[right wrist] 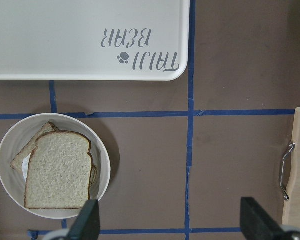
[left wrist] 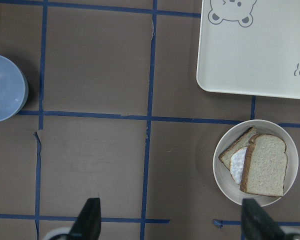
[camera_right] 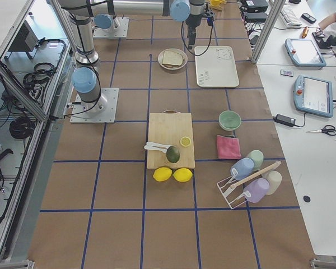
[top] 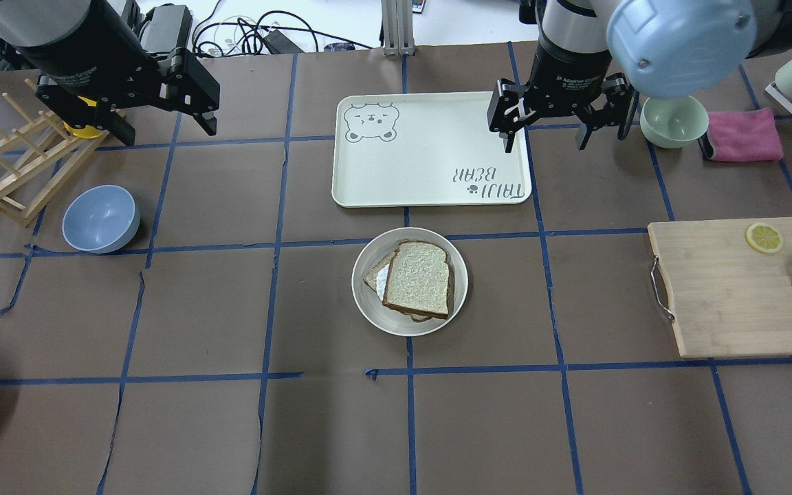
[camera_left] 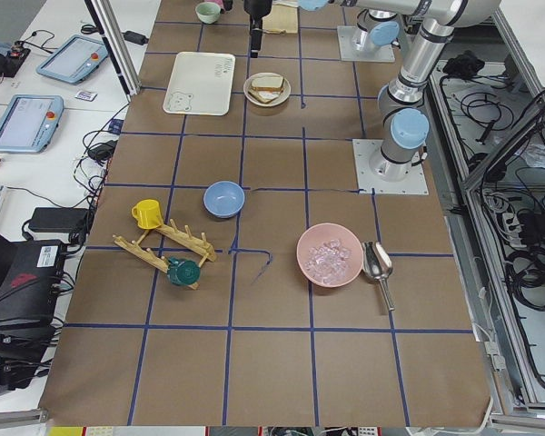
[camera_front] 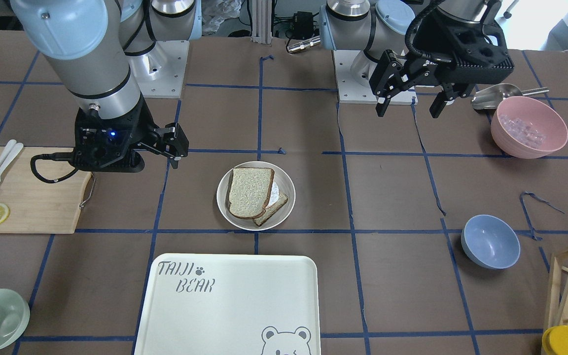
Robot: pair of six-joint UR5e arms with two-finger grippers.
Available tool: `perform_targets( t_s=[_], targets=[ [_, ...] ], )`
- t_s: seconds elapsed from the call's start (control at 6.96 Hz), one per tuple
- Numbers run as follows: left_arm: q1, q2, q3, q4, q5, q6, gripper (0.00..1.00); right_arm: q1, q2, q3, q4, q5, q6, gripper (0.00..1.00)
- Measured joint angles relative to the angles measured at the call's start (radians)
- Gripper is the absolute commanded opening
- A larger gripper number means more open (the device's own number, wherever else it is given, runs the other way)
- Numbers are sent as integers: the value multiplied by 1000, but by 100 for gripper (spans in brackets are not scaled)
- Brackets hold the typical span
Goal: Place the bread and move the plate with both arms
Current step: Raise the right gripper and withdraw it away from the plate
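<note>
The bread point(top: 418, 278) lies on the round cream plate point(top: 363, 292) at the table's middle, on top of another slice that shows a bit of egg white. It also shows in the front view point(camera_front: 250, 192), the left wrist view point(left wrist: 265, 166) and the right wrist view point(right wrist: 57, 171). My left gripper point(top: 166, 130) is open and empty, high above the table to the plate's far left. My right gripper point(top: 545, 141) is open and empty, over bare table, between the plate and the cutting board.
A cream tray with bear print point(top: 430, 148) lies just beyond the plate. A blue bowl point(top: 100, 218) and a wooden rack point(top: 18, 165) are at the left. A cutting board point(top: 726, 295), a green bowl point(top: 674, 120) and a pink cloth point(top: 743, 135) are at the right.
</note>
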Motion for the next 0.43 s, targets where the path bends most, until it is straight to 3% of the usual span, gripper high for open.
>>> perform_targets(
  t_s=[0.43],
  targets=[
    [0, -8, 8, 2, 1, -1, 100, -9, -49, 39, 1, 0, -9, 100]
  ],
)
